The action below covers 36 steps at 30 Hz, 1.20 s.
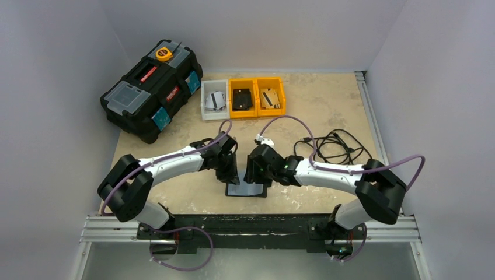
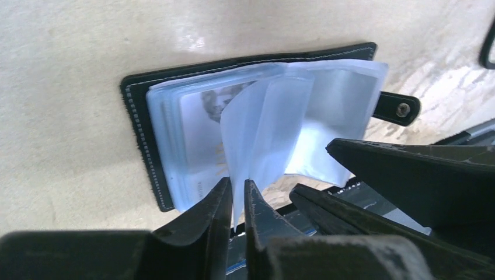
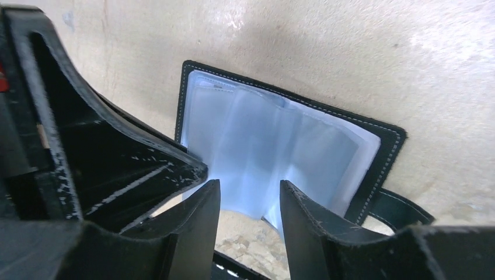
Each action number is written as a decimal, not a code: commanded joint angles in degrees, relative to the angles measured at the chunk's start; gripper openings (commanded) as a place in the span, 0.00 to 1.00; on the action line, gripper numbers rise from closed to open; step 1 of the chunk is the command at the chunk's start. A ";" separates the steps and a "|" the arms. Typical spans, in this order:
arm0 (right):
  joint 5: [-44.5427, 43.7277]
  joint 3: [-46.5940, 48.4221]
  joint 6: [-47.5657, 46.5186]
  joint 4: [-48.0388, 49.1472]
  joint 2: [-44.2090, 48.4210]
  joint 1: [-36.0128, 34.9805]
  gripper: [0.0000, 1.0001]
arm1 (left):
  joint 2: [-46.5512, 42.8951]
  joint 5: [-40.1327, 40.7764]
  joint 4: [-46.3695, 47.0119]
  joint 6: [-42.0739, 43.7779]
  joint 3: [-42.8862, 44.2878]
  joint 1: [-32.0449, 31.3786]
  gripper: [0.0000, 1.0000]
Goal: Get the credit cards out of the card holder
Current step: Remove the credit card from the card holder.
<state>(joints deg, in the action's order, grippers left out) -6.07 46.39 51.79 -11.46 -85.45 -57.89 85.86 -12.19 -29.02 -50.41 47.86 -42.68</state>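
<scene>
The left gripper point(image 2: 238, 195) pinches one clear sleeve point(image 2: 257, 128) standing up from the open card holder point(image 2: 137, 116); the right gripper point(image 3: 250, 201), half open and empty, hangs just right of it.

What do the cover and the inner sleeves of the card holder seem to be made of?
The card holder cover: likely leather or imitation, black and matte, with pale stitching along its edge. The inner sleeves: thin flexible plastic, clear with a bluish tint and slight gloss; a card shows through, and one leaf bends.
</scene>
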 commanded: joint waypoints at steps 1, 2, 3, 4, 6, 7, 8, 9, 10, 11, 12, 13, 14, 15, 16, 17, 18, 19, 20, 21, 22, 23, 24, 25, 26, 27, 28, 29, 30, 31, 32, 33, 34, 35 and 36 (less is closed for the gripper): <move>-3.30 1.91 -1.20 -4.94 4.91 1.45 0.42 | -1.48 -2.46 4.52 -0.48 0.39 -1.19 0.16; -3.71 1.82 -1.14 -5.86 6.07 1.74 0.42 | -1.20 -2.85 5.14 -0.61 0.71 -1.45 0.19; -4.19 1.70 -1.16 -6.69 7.27 2.06 0.42 | -0.82 -3.13 5.72 -0.67 1.14 -1.71 0.22; -4.73 1.50 -1.04 -7.55 8.51 2.33 0.42 | -0.40 -3.52 6.27 -0.73 1.71 -1.97 0.26; -5.85 1.00 -0.76 -9.23 11.15 2.85 0.43 | 0.77 -4.64 7.35 -0.94 2.84 -2.38 0.31; -6.40 0.65 -0.55 -10.05 12.49 3.12 0.43 | 1.54 -5.15 7.65 -0.92 3.45 -2.55 0.33; -6.94 0.18 -0.29 -10.77 13.84 3.27 0.43 | 2.45 -5.72 7.92 -0.92 4.24 -2.70 0.35; -7.28 -0.30 -0.02 -11.26 15.03 3.45 0.43 | 3.23 -6.19 8.37 -0.92 4.95 -2.86 0.38; -7.51 -0.79 0.24 -11.70 16.17 3.62 0.43 | 4.22 -6.71 8.94 -1.11 5.61 -3.07 0.40; -7.78 -1.31 0.58 -12.23 17.17 3.74 0.43 | 5.09 -7.10 9.36 -1.25 6.34 -3.22 0.41; -8.07 -1.71 0.93 -12.73 18.03 3.81 0.43 | 6.09 -7.53 9.72 -1.40 7.14 -3.44 0.42; -8.20 -2.16 1.25 -13.19 18.81 3.87 0.43 | 7.26 -7.94 10.09 -1.67 7.84 -3.61 0.43; -8.44 -2.59 1.62 -13.57 19.48 3.91 0.43 | 8.29 -8.36 10.52 -2.07 8.46 -3.72 0.44; -8.60 -2.95 1.86 -13.96 20.19 3.91 0.42 | 9.53 -8.92 10.74 -2.53 9.16 -3.79 0.45; -8.81 -3.23 2.20 -14.24 20.76 3.92 0.41 | 10.64 -9.36 10.89 -2.80 9.90 -3.95 0.45; -8.87 -3.62 2.46 -14.48 21.48 3.92 0.41 | 11.85 -9.34 10.46 -2.96 10.60 -4.13 0.47; -8.95 -3.89 2.58 -14.69 21.95 3.92 0.41 | 13.05 -9.17 9.83 -3.02 11.77 -4.35 0.48; -9.04 -4.05 2.69 -14.91 22.19 3.95 0.41 | 14.03 -9.22 9.67 -3.14 12.30 -4.49 0.48; -9.13 -4.17 2.90 -15.06 22.32 3.93 0.41 | 15.00 -9.21 9.68 -3.42 12.65 -4.53 0.48; -9.04 -4.34 2.96 -15.08 22.42 3.92 0.40 | 15.78 -9.23 9.60 -3.70 12.76 -4.60 0.48; -9.03 -4.44 3.04 -15.02 22.39 3.92 0.40 | 16.57 -9.22 9.66 -3.96 12.79 -4.59 0.49; -8.91 -4.53 3.13 -15.00 22.35 3.92 0.40 | 17.21 -9.28 9.68 -4.17 12.79 -4.65 0.49; -8.81 -4.55 3.18 -14.88 22.26 3.92 0.40 | 17.78 -9.32 9.72 -4.24 12.79 -4.61 0.49; -8.57 -4.56 3.20 -14.64 22.26 3.91 0.39 | 18.04 -9.37 9.90 -4.34 12.59 -4.61 0.49; -8.42 -4.67 3.22 -14.38 22.15 3.92 0.39 | 18.06 -9.36 10.08 -4.34 12.43 -4.61 0.49; -8.17 -4.71 3.22 -14.11 22.08 3.92 0.39 | 17.92 -9.48 10.26 -4.34 12.28 -4.61 0.49; -7.99 -4.76 3.15 -13.80 22.01 3.99 0.39 | 17.68 -9.36 10.25 -4.34 12.21 -4.61 0.49; -7.82 -4.77 3.22 -13.70 21.89 3.91 0.39 | 17.34 -9.30 10.09 -4.30 12.19 -4.61 0.49; -7.68 -4.83 3.18 -13.41 21.90 3.93 0.39 | 16.83 -9.20 9.92 -4.16 12.24 -4.61 0.49; -7.51 -4.97 3.22 -13.12 21.85 3.95 0.38 | 16.14 -8.97 9.53 -4.02 12.26 -4.61 0.49; -7.35 -4.99 3.15 -12.92 21.80 3.93 0.38 | 15.50 -8.62 8.97 -3.93 12.26 -4.65 0.49; -7.11 -4.85 3.14 -12.61 21.81 3.97 0.38 | 14.74 -8.29 8.52 -3.82 12.26 -4.56 0.49; -7.01 -4.83 3.08 -12.47 21.75 3.93 0.38 | 14.04 -7.96 8.08 -3.62 12.27 -4.53 0.49; -6.92 -4.59 2.89 -12.34 21.73 3.92 0.38 | 13.26 -7.51 7.67 -3.42 12.26 -4.57 0.49; -6.68 -4.37 2.79 -12.35 21.55 3.92 0.38 | 12.64 -7.25 7.27 -3.16 12.26 -4.54 0.49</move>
<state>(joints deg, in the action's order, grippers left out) -12.49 41.74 54.04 -25.58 -64.12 -54.24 102.50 -21.02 -20.64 -54.28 59.13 -46.98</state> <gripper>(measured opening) 0.385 0.489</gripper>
